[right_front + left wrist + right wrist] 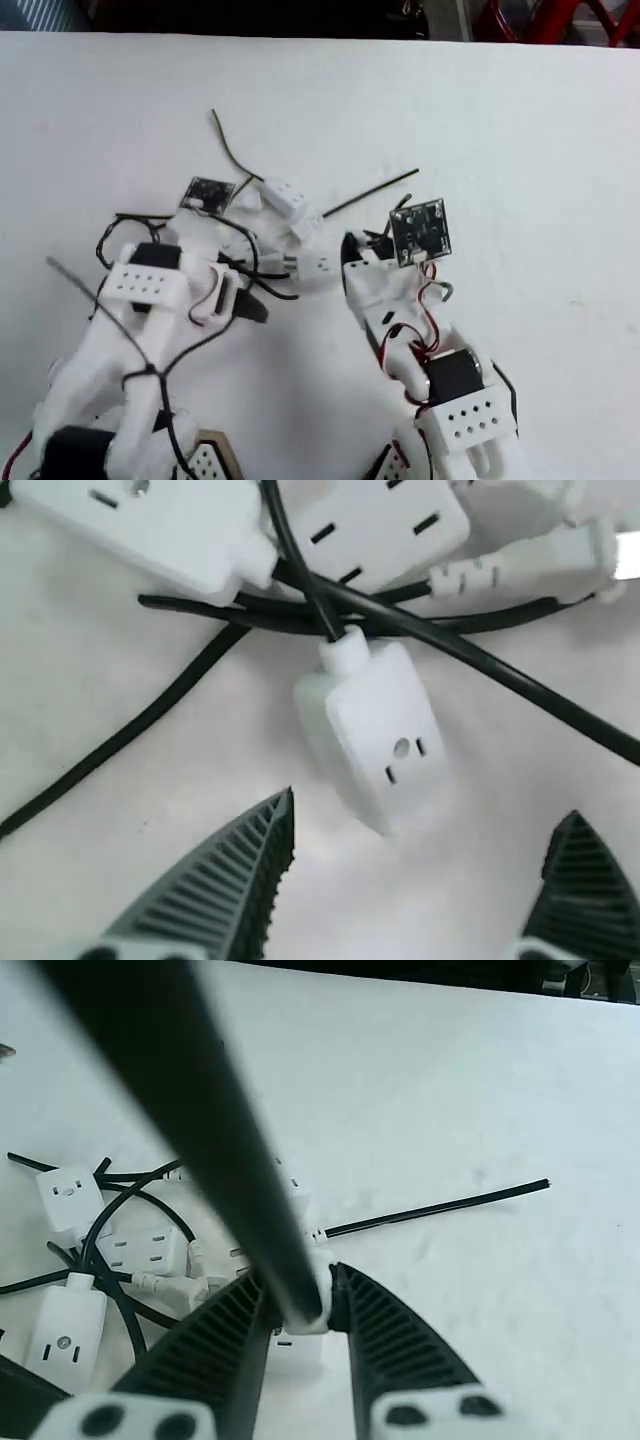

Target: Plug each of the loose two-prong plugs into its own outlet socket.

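Keeping the plug (297, 1345) square matters most: the right gripper (300, 1282) has its jaws clamped on the plug's white body just beside the socket cluster, and the black cord (200, 1130) rises toward the camera. The left gripper (430, 810) hangs with jaws wide apart over a small corded socket (375, 730), and I judge it should pin that socket first. The prongs are hidden between the jaws, so their orientation cannot be told.

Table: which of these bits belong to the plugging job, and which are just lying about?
Job: outlet sockets; loose plug; black cords; held plug in right fingers.
Lying about: red frames beyond the table.
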Tool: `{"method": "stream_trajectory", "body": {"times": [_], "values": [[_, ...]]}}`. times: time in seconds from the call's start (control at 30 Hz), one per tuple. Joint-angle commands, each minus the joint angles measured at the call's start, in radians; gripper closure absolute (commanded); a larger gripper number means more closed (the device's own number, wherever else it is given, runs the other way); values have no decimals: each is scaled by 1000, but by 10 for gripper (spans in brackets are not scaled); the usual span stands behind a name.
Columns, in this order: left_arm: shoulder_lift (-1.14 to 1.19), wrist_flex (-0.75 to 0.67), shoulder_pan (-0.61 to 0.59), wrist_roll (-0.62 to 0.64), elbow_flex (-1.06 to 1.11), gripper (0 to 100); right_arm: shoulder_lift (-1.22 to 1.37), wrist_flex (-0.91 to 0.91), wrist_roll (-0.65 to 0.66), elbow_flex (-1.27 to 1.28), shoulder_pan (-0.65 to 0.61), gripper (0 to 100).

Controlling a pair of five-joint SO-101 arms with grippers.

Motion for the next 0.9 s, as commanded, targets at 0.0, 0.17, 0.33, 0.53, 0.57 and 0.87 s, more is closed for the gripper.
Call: {"method": "stream_trajectory", "body": {"times": [0.0,0.17,0.33,0.53,0.57,0.87], "values": [[159,-87,-4,-3,-52,619,4,-22,-5,-8,13,981],[248,-83,-4,-78,-141,675,4,-22,-5,-8,13,981],[248,-80,41,-126,-193,895,4,-22,-5,-8,13,981],[242,-63,131,-222,-229,979,4,-24,-5,-8,15,981],[229,-55,145,-235,-230,980,4,-24,-5,-8,16,981],[-68,-32,206,-420,-192,980,2,-84,-57,-9,133,981]]}}
